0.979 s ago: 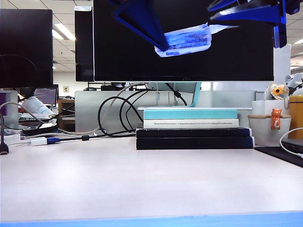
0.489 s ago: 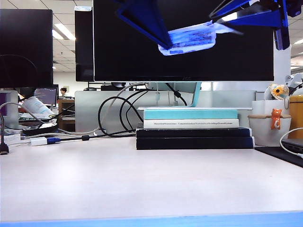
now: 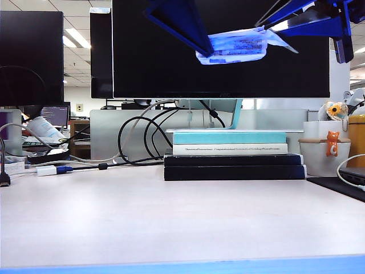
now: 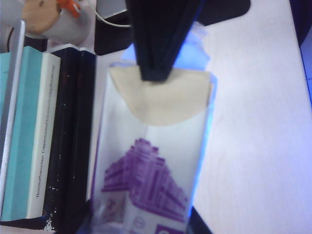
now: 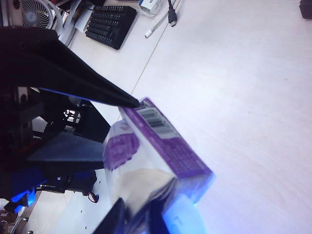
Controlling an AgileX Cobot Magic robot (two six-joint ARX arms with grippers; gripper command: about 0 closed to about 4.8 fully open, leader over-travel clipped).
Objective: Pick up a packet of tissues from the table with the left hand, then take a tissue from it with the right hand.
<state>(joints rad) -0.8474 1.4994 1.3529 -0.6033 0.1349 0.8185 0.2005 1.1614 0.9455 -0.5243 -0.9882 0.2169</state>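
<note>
Open-plan office. Landmark: large dark monitor [image 3: 221,63] at the back of the pale desk [image 3: 171,222]. Below it, a stack of books [image 3: 234,155] and looped black cables [image 3: 142,140]. To its left, a second monitor [image 3: 31,57]; behind that, rows of ceiling strip lights [image 3: 77,39] and more workstations. To its right, a white cup [image 3: 324,154] with a small orange figure. A black keyboard [image 5: 111,25] lies on the desk.

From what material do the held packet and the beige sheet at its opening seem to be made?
The packet of tissues, held in the air by the left gripper, looks like thin, glossy plastic film: it reflects light and carries purple print. The tissue, not yet pinched by the right gripper, looks like soft matte paper, beige and without shine. Its exact fibre cannot be told.
</note>
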